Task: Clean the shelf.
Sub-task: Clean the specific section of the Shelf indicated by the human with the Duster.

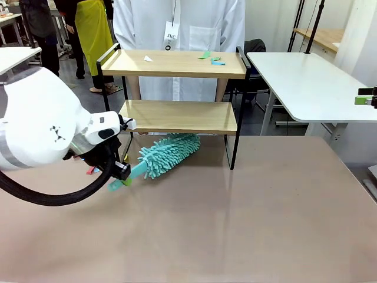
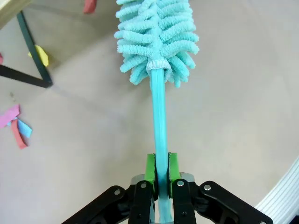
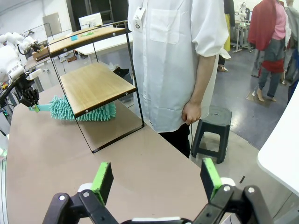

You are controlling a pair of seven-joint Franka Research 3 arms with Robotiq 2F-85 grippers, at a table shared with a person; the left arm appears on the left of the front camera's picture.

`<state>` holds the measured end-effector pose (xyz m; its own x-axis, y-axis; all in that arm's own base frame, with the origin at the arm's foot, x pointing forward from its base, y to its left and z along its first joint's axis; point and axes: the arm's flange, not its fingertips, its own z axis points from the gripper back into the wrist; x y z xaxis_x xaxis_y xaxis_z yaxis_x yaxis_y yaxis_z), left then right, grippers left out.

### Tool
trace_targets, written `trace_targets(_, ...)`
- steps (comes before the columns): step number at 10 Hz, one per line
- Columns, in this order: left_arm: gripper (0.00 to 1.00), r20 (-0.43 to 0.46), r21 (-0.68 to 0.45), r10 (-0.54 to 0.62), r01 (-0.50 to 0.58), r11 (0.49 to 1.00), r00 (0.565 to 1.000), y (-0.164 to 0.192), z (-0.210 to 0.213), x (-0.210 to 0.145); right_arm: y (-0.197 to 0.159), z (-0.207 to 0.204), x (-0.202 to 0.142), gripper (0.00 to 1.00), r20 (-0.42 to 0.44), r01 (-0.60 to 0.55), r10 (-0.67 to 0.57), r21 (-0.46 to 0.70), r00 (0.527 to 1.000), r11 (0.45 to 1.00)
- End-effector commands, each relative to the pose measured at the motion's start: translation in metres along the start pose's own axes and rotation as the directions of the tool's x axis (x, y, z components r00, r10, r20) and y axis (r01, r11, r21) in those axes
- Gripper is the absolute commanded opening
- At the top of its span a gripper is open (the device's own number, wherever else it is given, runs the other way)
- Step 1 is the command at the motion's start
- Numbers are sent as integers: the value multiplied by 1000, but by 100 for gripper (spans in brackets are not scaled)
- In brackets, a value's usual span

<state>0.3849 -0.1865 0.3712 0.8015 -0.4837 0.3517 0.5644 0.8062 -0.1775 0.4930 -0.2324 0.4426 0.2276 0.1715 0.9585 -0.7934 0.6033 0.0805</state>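
Observation:
The shelf (image 1: 177, 116) stands at the table's far side, with small paper scraps (image 1: 212, 58) lying on its top board. A teal fluffy duster (image 1: 168, 152) lies low over the table, its head reaching under the lower board. My left gripper (image 1: 121, 175) is shut on the duster's handle (image 2: 160, 126), left of the shelf. In the left wrist view the green pads (image 2: 149, 169) clamp the handle and the duster head (image 2: 156, 37) points away. My right gripper (image 3: 156, 179) is open and holds nothing, far right of the shelf (image 3: 93, 84); its tip shows at the front view's right edge (image 1: 366, 99).
A person in a white coat (image 1: 177, 23) stands just behind the shelf. Coloured paper scraps (image 2: 16, 126) lie on the brown table (image 1: 235, 224) near the shelf's black leg (image 2: 28, 51). A white side table (image 1: 312, 82) is at right, and a black stool (image 3: 212, 130) is beside the person.

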Motion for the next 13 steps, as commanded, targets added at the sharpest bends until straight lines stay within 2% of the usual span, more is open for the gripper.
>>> trace_targets(1,13,7,-37,-86,86,996,996,4,9,-24,1,0,2,100,-6,-6,6,-1,1000,1000)
trace_targets(3,13,-1,-106,-243,242,965,970,11,12,-30,1,0,2,100,-6,-6,6,-1,1000,1000)
trace_targets(4,13,26,-149,-285,286,947,958,18,16,-35,1,0,2,100,-6,-6,6,-1,1000,1000)
trace_targets(6,13,-7,-218,-319,310,925,948,34,37,-48,1,0,2,100,-6,-6,6,-1,1000,1000)
trace_targets(7,13,-64,-225,-346,324,919,936,39,55,-54,1,0,2,100,-6,-6,6,-1,1000,1000)
trace_targets(9,13,-195,-119,-437,421,899,878,42,107,-64,1,0,2,100,-6,-6,6,-1,1000,1000)
trace_targets(11,13,-361,9,-461,498,867,810,31,168,-65,1,0,2,100,-6,-6,6,-1,1000,1000)
trace_targets(13,13,-479,86,-399,494,865,782,16,230,-55,1,0,2,100,-6,-6,6,-1,1000,1000)
